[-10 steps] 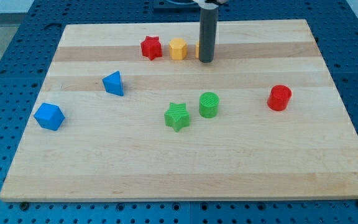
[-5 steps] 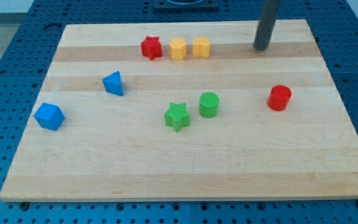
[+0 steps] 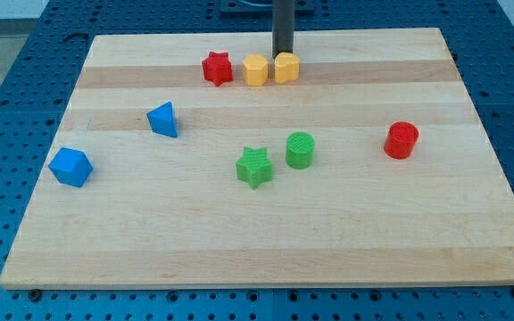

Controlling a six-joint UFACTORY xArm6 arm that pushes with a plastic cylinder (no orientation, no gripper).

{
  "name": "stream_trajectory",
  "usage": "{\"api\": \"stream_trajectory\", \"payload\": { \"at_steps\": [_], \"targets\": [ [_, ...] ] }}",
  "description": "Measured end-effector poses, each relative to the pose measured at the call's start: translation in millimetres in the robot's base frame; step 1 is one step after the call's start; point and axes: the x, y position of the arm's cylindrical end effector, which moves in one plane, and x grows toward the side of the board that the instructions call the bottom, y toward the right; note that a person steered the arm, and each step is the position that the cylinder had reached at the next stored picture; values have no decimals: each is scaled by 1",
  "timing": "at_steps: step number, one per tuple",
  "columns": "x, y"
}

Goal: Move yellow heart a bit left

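Note:
The yellow heart lies near the view's top centre on the wooden board. It touches, or nearly touches, a yellow hexagon on its left. A red star sits just left of the hexagon. My tip stands directly behind the yellow heart, at its top edge, and seems to touch it. The rod rises out of the view's top.
A blue triangular block and a blue cube-like block lie at the view's left. A green star and a green cylinder sit mid-board. A red cylinder is at the right.
My tip swung from beside the heart to the board's top right, then back left to just behind the heart. The yellow heart sits slightly further left, closer to the hexagon.

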Motion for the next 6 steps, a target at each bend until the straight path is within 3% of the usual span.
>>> {"api": "stream_trajectory", "payload": {
  "at_steps": [1,3,6],
  "targets": [
    [0,3],
    [0,92],
    [4,41]
  ]
}}
